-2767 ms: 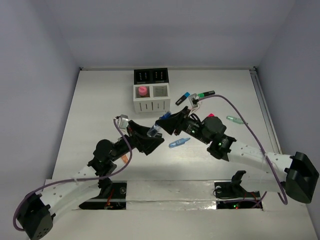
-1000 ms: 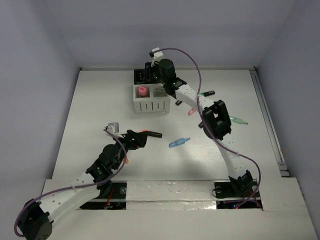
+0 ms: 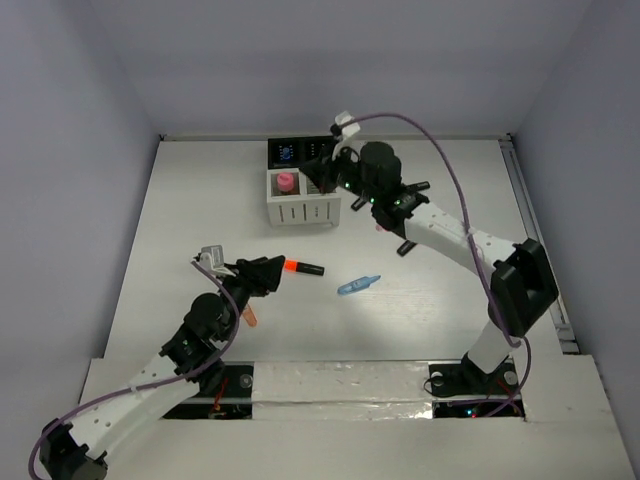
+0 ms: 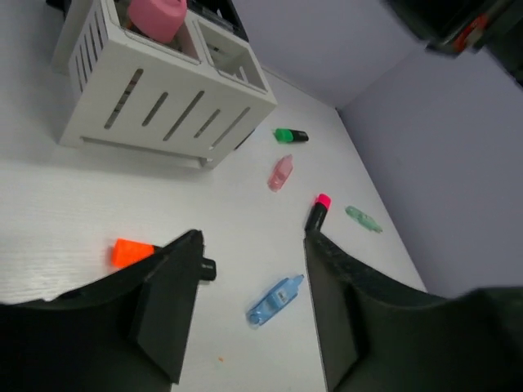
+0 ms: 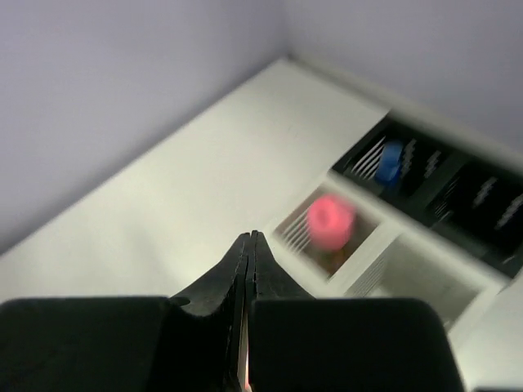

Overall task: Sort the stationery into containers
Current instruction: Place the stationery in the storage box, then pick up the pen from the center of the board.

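R arm (image 3: 445,230) rightward; orange highlighter (image 4: 129,251) half-hidden

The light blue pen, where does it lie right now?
In the top view the light blue pen lies near the table's middle, right of the orange-capped highlighter and on the near side of the white cups.

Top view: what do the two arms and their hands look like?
The left arm and right arm each have white links joined by bulky black joints. A loose purple cable runs along each arm, ending at a small pale block near the wrist. The left hand and right hand are black, each with two wedge-shaped fingers that taper to the tip.
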Available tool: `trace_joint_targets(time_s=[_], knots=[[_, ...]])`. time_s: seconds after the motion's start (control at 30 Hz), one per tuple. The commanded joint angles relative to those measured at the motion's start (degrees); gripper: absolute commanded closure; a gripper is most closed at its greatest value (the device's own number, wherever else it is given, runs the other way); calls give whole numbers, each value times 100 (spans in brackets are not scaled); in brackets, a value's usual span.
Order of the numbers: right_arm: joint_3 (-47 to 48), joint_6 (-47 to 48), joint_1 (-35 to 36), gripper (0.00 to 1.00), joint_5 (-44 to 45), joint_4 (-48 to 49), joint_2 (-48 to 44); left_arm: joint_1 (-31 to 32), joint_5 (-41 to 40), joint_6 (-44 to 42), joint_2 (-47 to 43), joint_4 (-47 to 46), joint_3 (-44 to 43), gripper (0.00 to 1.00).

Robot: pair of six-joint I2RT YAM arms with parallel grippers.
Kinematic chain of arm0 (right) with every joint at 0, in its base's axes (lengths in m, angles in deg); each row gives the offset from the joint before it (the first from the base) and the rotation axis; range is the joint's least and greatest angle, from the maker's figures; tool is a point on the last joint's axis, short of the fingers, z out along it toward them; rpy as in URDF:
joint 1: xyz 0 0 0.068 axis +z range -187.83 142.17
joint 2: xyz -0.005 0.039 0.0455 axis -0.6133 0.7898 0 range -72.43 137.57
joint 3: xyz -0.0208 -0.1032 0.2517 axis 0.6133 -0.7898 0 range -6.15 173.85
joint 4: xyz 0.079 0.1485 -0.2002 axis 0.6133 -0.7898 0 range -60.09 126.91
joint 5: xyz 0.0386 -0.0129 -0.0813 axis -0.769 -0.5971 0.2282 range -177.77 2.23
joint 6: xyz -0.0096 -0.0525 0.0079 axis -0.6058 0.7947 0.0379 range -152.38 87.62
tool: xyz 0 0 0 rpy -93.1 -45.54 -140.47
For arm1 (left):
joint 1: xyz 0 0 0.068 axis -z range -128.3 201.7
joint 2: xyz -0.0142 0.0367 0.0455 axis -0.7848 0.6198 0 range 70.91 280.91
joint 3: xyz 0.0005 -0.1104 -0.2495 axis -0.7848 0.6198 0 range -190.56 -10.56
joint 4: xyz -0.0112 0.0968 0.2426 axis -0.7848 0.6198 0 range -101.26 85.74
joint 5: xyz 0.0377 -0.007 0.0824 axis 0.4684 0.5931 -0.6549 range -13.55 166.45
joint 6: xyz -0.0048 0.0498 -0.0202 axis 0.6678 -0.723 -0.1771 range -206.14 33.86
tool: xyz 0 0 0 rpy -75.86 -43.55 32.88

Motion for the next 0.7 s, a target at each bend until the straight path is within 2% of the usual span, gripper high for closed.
trace_joint_targets(time_s=[0.0,0.07,0.1,0.13,0.23,0.27,0.33,0.37,0.47,0.57,0.67], knots=[[-728,60,506,100,4,-403,-208,26,-161,-175,-94,86,-505,53],[-1387,-54,788,97,155,-167,-463,26,-135,-158,-138,104,-619,71],[-1563,-168,858,94,181,-122,-516,26,-99,-183,-156,78,-716,85],[-1878,-239,946,92,225,-52,-551,26,-38,-201,-173,52,-769,89],[-2188,-240,1035,75,251,-112,-569,26,-90,-245,-226,306,-1024,98],[-2250,-126,1122,62,217,-183,-482,26,-125,-324,-261,367,-1076,99],[-2163,41,1193,49,225,-490,-333,26,-291,-368,-296,446,-1094,99],[-1962,268,1280,38,277,-630,-236,26,-336,-386,-323,482,-1094,99],[-1583,551,1351,23,489,-1114,177,26,-652,-605,-393,561,-1068,99],[-1126,841,1351,20,559,-1518,642,26,-977,-860,-489,684,-1016,94],[-748,930,1351,19,585,-1976,1091,26,-1135,-896,-665,710,-822,76]])
